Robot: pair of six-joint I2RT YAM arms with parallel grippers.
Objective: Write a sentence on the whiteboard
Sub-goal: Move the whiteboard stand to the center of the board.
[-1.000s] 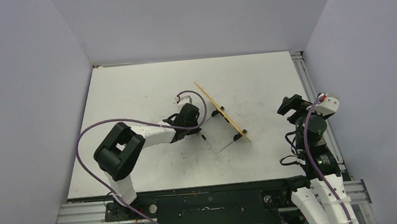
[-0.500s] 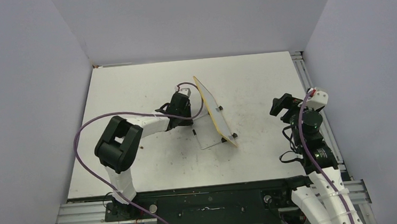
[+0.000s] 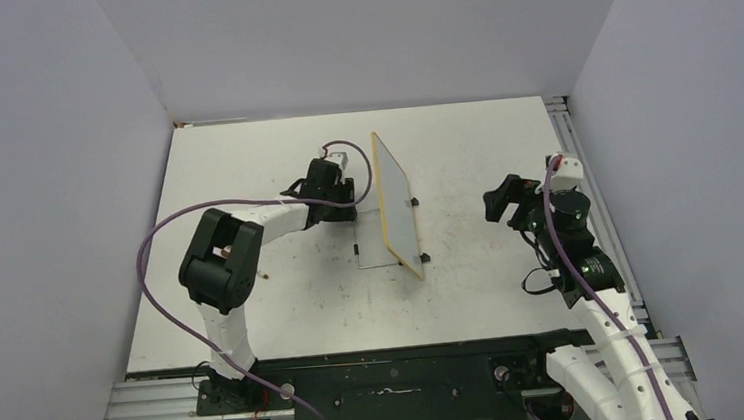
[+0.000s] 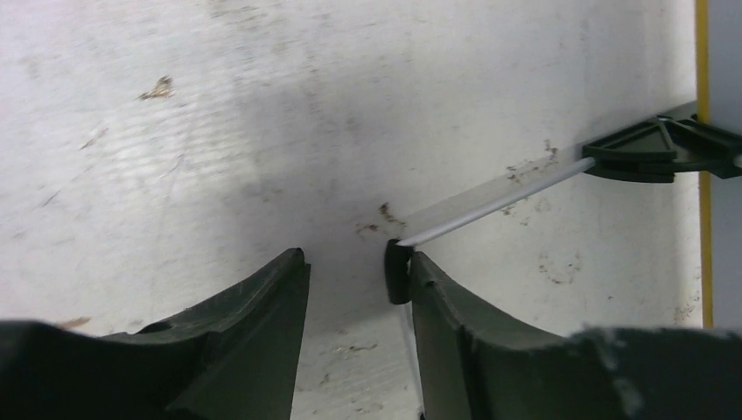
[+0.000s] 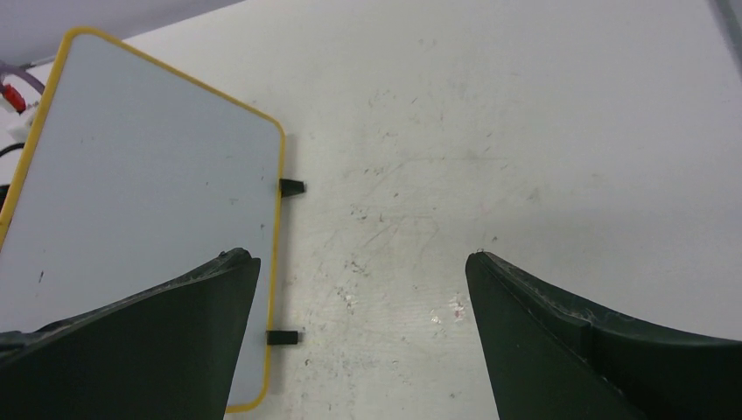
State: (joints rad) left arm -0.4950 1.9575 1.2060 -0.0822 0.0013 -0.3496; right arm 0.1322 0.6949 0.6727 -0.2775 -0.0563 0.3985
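Whiteboard: we see the small rectangular whiteboard (image 3: 400, 203), with a yellow wood frame and rounded corners, standing propped near the middle of the table. It is between the two grippers and apart from both.
Board face: the white face is turned toward the right arm. From the right wrist we see it plain white with a few tiny dark specks. Two small black feet (image 5: 291, 186) stick out past its framed edge onto the table.
Stand: from the left wrist we see a thin pale rod (image 4: 499, 197) running along the table from a black triangular bracket (image 4: 656, 149) at the yellow frame edge. Its black-capped end sits just beside the inner side of one finger, and we cannot tell whether they touch.
Left gripper: our left gripper (image 4: 347, 262) is low over the table on the board's back side. Its dark fingers are parted by a narrow gap with bare table showing between them, and we see nothing clamped.
Right gripper: our right gripper (image 5: 359, 255) is on the face side, well apart from the board. Its fingers are spread wide with only table between them, and it has hold of nothing.
Table: the white table top (image 3: 244, 170) is scuffed and speckled with dark marks.
Cable: a purple cable (image 3: 151, 257) loops out from the left arm.
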